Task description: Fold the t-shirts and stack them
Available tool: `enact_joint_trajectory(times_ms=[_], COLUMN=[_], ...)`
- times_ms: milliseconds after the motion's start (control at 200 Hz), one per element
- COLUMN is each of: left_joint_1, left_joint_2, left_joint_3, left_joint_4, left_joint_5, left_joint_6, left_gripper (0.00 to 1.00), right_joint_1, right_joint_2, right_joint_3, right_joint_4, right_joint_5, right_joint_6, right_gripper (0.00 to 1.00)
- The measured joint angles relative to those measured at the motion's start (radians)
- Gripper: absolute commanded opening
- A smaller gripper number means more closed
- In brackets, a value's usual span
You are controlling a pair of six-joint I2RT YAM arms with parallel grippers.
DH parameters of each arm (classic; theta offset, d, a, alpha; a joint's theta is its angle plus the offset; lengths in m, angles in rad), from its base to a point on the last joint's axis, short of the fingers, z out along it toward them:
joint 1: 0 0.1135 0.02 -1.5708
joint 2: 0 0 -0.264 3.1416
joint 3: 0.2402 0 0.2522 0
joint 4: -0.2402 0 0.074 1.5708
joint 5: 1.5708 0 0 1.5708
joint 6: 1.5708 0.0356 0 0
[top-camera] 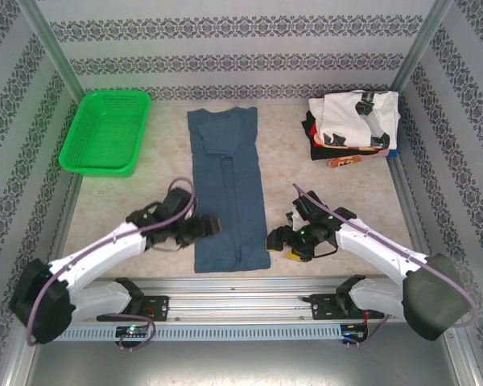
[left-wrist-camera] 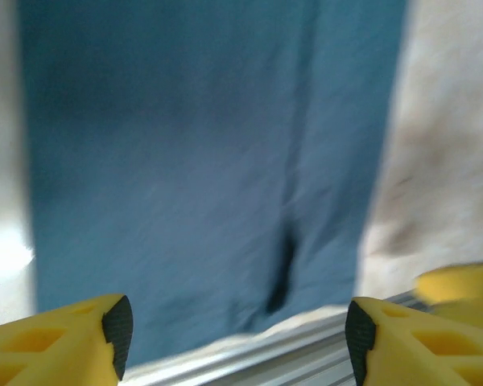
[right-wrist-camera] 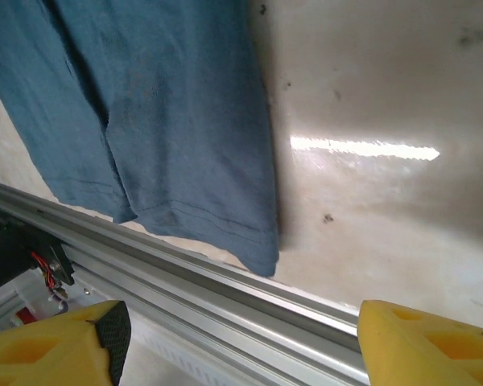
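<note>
Left fingers (left-wrist-camera: 64, 338) and right fingers (right-wrist-camera: 423, 342) gape wide, empty, flanking the slate-blue t-shirt (top-camera: 228, 189); print on white shirt (top-camera: 356, 112) unreadable.

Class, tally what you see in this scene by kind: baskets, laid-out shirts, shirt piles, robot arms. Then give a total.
Green mesh basket: 1
Slate-blue t-shirt, laid flat: 1
Pile of folded shirts: 1
Robot arms: 2
Total: 5

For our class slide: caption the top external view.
Left gripper and right gripper flank a folded blue t-shirt; green basket, shirt stack behind.
</note>
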Motion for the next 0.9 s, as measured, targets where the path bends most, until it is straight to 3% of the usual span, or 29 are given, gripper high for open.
enact_joint_trajectory(times_ms=[135, 345, 699, 904], left_joint_1=[-0.068, -0.095, -0.115, -0.136], left_joint_2=[-0.086, -0.097, -0.008, 0.043], left_joint_3=[-0.073, -0.181, -0.231, -0.217], left_joint_4=[-0.032, -0.024, 0.053, 0.045], left_joint_5=[-0.058, -0.116, -0.135, -0.161], left_joint_6=[-0.083, -0.166, -0.234, -0.257], left_gripper=[0.61, 0.54, 0.51, 0.43], right_joint_1=[0.030, 0.081, 0.105, 0.105], right_joint_2=[0.078, 0.169, 0.212, 0.214], right_joint_3=[-0.011, -0.011, -0.023, -0.029], right_joint_4=[0.053, 0.120, 0.171, 0.178], right_joint_5=[-0.019, -0.031, -0.027, -0.026], right_joint_6=[-0.016, -0.029, -0.028, -0.028], right_gripper=[0.72, 0.69, 0.68, 0.66])
